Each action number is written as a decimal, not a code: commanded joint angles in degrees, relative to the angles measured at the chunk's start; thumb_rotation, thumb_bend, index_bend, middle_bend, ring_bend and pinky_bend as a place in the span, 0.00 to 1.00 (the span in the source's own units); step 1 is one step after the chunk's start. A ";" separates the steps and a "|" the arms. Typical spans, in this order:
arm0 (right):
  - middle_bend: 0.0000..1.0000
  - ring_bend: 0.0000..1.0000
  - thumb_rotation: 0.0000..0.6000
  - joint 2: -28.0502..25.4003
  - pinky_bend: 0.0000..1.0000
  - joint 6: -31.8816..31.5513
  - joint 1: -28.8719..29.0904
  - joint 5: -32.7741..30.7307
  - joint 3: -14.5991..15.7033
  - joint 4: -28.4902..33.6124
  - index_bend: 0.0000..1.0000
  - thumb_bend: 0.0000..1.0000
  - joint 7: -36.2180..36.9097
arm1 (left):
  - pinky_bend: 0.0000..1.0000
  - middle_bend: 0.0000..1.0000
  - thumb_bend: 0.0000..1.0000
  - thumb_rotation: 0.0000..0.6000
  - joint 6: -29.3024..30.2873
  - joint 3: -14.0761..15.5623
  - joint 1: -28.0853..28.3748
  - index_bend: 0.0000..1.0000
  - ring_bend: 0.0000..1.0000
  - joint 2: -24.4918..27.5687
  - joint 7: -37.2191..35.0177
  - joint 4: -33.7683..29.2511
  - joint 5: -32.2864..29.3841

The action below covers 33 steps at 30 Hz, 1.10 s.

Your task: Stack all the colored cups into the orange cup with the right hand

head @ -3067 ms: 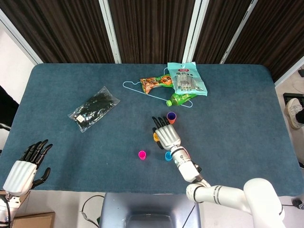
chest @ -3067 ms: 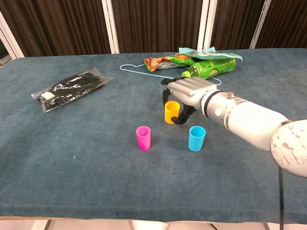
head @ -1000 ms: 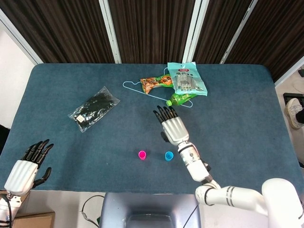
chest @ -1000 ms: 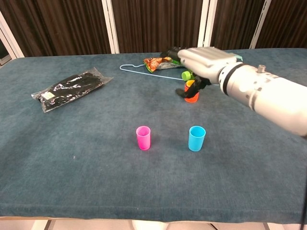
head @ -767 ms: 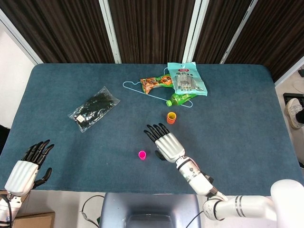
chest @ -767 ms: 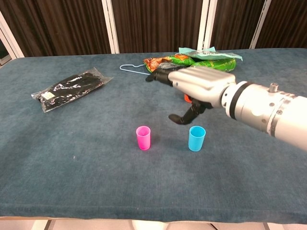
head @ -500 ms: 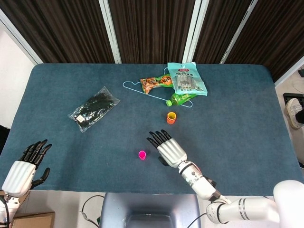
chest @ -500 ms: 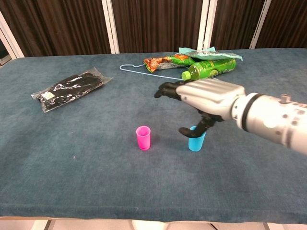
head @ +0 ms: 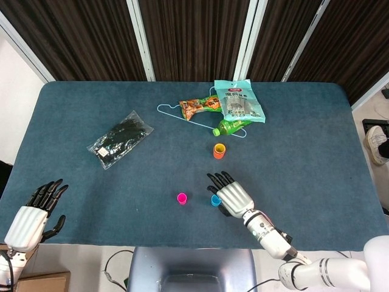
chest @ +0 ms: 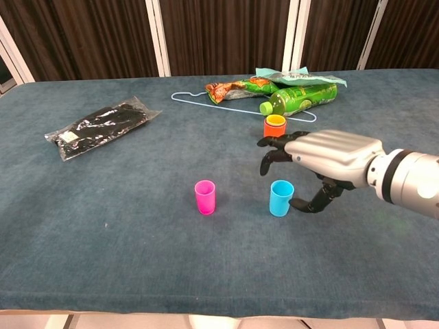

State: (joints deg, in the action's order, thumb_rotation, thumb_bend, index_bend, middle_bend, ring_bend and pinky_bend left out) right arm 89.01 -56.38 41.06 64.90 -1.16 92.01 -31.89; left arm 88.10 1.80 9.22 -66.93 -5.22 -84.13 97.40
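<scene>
Right hand (chest: 329, 161): fingers spread, holding nothing, thumb just beside the small blue plastic cup (chest: 281, 198)
Blue cup: upright, at the hand's left
Orange cup (chest: 274, 126): upright beyond the hand, yellow cup nested inside
Left hand (head: 27, 220): fingers apart, holding nothing, at the near table edge

Blue cup (chest: 281, 197): right hand (chest: 322, 164) hangs just beside it, fingers apart; open surface (chest: 137, 260) on its near side.
Pink cup (chest: 205, 197): bare cloth all round, blue cup nearest.
Orange cup (chest: 274, 126): green bottle (chest: 302, 96) and hanger (head: 176, 115) crowd its far side.
</scene>
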 commanded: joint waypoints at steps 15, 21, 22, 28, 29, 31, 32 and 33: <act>0.01 0.00 1.00 3.80 0.00 -0.15 -0.44 -0.70 -0.89 -4.08 0.58 0.50 -1.19 | 0.13 0.00 0.46 1.00 0.61 0.21 -0.13 0.00 0.03 0.13 -0.50 0.25 0.47; 0.03 0.00 1.00 4.67 0.00 -4.96 -0.93 1.67 -4.86 -4.65 0.61 0.50 1.39 | 0.13 0.00 0.46 1.00 0.44 0.20 -0.09 0.00 0.03 0.07 -0.51 0.38 0.35; 0.03 0.00 1.00 5.08 0.00 -5.98 -0.69 2.04 -6.19 -5.32 0.61 0.50 1.82 | 0.13 0.00 0.46 1.00 0.35 0.21 -0.07 0.00 0.03 0.03 -0.42 0.38 0.33; 0.03 0.00 1.00 9.75 0.00 -7.75 3.85 -2.40 -16.18 -14.43 0.61 0.50 0.04 | 0.12 0.00 0.46 1.00 -0.23 0.19 0.11 0.00 0.03 -0.26 0.44 0.20 0.13; 0.03 0.00 1.00 10.41 0.00 -7.26 4.62 -3.73 -17.25 -15.92 0.61 0.50 -0.57 | 0.12 0.00 0.46 1.00 -0.26 0.15 0.11 0.00 0.03 -0.29 0.55 0.17 0.04; 0.03 0.00 1.00 11.63 0.00 -5.74 6.10 -6.89 -18.90 -18.93 0.61 0.50 -2.20 | 0.13 0.00 0.46 1.00 -0.36 0.07 0.14 0.00 0.03 -0.32 0.68 0.14 -0.12; 0.03 0.00 1.00 12.09 0.00 -5.25 6.56 -7.95 -19.25 -20.10 0.61 0.50 -2.82 | 0.13 0.00 0.46 1.00 -0.44 0.02 0.16 0.00 0.03 -0.34 0.69 0.14 -0.23; 0.03 0.00 1.00 12.60 0.00 -4.88 6.95 -8.80 -19.52 -21.23 0.61 0.50 -3.21 | 0.13 0.00 0.46 1.00 -0.53 -0.02 0.20 0.00 0.03 -0.35 0.70 0.16 -0.32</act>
State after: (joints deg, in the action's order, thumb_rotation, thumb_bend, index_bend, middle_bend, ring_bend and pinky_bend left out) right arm 99.74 -62.44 46.12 58.84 -18.65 73.58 -33.38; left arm 87.56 1.79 9.42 -67.27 -4.52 -83.97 97.07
